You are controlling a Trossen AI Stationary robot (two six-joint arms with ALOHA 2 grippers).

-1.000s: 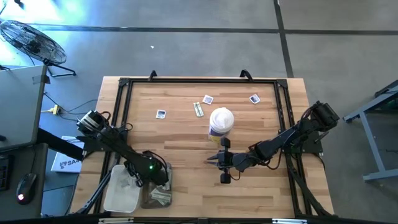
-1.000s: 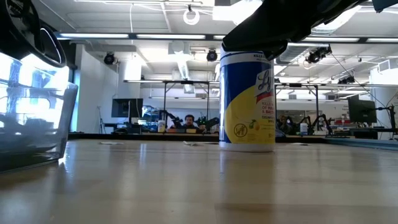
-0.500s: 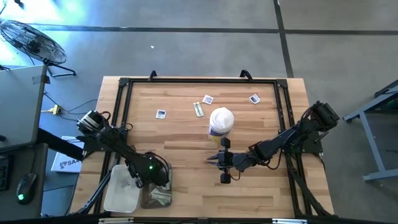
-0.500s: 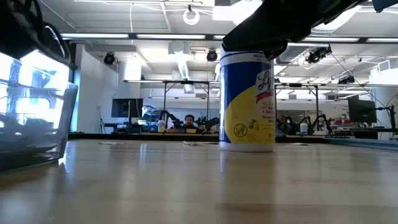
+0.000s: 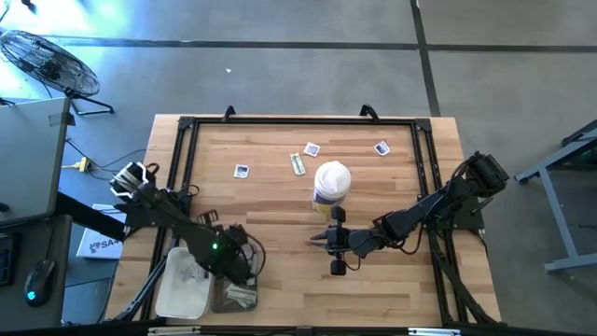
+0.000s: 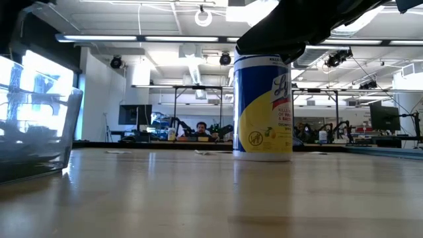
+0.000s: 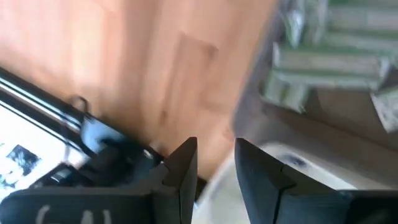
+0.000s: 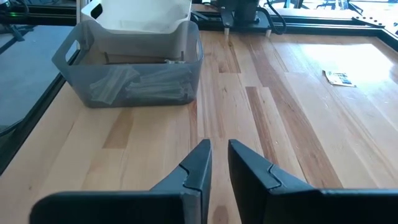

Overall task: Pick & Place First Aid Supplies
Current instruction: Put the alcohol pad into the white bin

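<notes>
Several first aid supplies lie flat on the far half of the table: square white packets (image 5: pixel 242 171), (image 5: pixel 312 148), (image 5: pixel 381 147) and a pale green strip (image 5: pixel 298 164). More green strips (image 7: pixel 336 62) lie in a clear grey bin (image 5: pixel 235 295) at the near left, beside a white bin (image 5: pixel 182 287). My left gripper (image 7: pixel 216 149) hangs open over these bins with nothing between its fingers. My right gripper (image 8: pixel 217 149) hovers near the table's middle, just nearer than the canister (image 5: pixel 331 182). It points toward the bins, its fingers a narrow gap apart and empty.
The white-lidded blue and yellow canister (image 6: pixel 263 106) stands upright at mid-table. A black frame rail (image 5: pixel 298 121) runs round the tabletop. Bare wood lies between the bins and my right gripper. A person sits far off in the room behind.
My left arm has shifted over the bins, its gripper rising: in the low view its dark shape has withdrawn upward out of the picture's left. The right arm has kept still.
</notes>
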